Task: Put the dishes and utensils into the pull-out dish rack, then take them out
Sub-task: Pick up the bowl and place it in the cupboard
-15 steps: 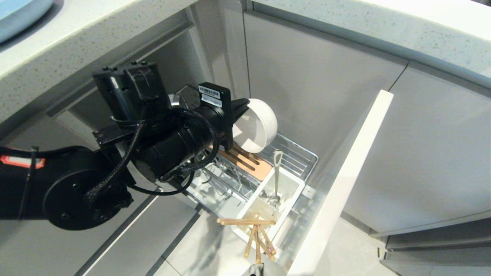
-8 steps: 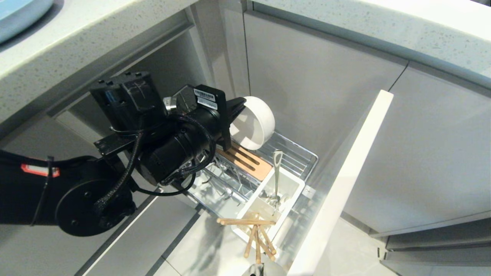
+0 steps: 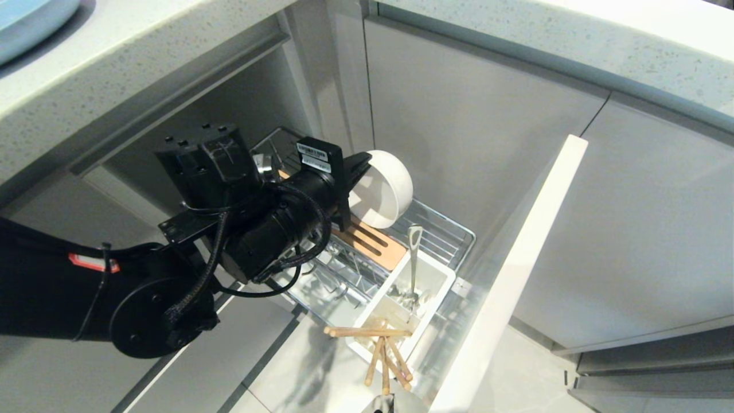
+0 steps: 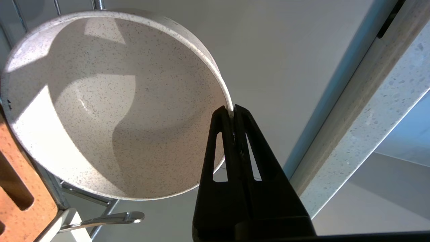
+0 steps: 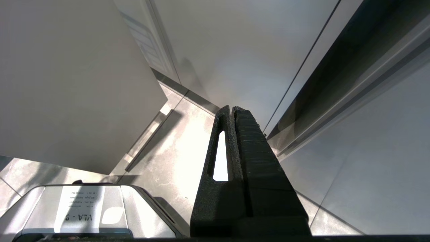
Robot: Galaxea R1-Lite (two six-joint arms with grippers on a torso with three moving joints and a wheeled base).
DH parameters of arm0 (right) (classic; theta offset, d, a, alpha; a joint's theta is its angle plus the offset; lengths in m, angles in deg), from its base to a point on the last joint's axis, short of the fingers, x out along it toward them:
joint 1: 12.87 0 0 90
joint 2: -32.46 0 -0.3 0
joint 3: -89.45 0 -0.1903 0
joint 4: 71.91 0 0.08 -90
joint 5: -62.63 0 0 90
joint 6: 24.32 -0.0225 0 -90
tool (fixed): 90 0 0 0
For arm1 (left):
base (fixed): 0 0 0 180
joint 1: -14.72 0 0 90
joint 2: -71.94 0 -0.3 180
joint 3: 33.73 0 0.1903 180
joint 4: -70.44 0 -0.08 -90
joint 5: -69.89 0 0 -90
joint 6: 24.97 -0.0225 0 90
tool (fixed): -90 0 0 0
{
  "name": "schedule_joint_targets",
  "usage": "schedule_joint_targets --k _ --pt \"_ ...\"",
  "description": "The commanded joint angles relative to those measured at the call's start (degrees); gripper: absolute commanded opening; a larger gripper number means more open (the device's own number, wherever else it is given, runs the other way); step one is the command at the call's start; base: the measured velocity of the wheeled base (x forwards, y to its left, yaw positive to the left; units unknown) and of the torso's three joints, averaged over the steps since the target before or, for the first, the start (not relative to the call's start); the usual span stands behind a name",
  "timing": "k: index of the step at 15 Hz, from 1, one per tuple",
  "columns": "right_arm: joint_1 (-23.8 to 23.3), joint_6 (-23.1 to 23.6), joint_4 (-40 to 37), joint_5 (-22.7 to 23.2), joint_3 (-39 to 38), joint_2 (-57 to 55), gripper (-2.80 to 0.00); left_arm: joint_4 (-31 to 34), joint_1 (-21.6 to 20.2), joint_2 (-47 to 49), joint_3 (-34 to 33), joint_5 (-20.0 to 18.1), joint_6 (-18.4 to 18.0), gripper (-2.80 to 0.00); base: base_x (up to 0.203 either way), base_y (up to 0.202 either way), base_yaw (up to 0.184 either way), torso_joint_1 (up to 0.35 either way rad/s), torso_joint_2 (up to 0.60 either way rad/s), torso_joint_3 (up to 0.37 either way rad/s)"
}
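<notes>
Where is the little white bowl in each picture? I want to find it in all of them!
Head view: the bowl is near the middle, tipped on its side, pinched at the rim by the left gripper, above the dish rack.
Left wrist view: the bowl fills the left half.
Right wrist view: not in it.
Shared landmark: the slotted wooden strip beside the bowl.

speckled countertop [image 3: 516,34] above grey cabinet doors [image 3: 470,132], tiled floor [image 3: 522,373].
</notes>
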Motion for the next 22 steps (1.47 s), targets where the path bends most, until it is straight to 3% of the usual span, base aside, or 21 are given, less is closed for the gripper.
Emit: schedule_joint_targets --k 1,10,22 --pt "0.0 0.0 0.0 0.0 -0.1 0.0 -2.80 -0.4 -0.2 0.4 -0.2 0.1 0.5 -2.80 0.000 0.000 0.000 0.000 0.00 0.000" --pt "0.0 0.0 -0.1 0.0 -0.1 0.0 -2.80 -2.3 -0.2 -1.2 -1.0 -0.1 0.6 -2.80 0.000 0.000 0.000 0.000 0.00 0.000" --pt "0.0 0.0 0.0 0.0 -0.1 0.0 -2.80 -10.7 -2.0 0.4 -5.6 -5.1 1.8 -2.80 0.000 0.000 0.000 0.000 0.00 0.000"
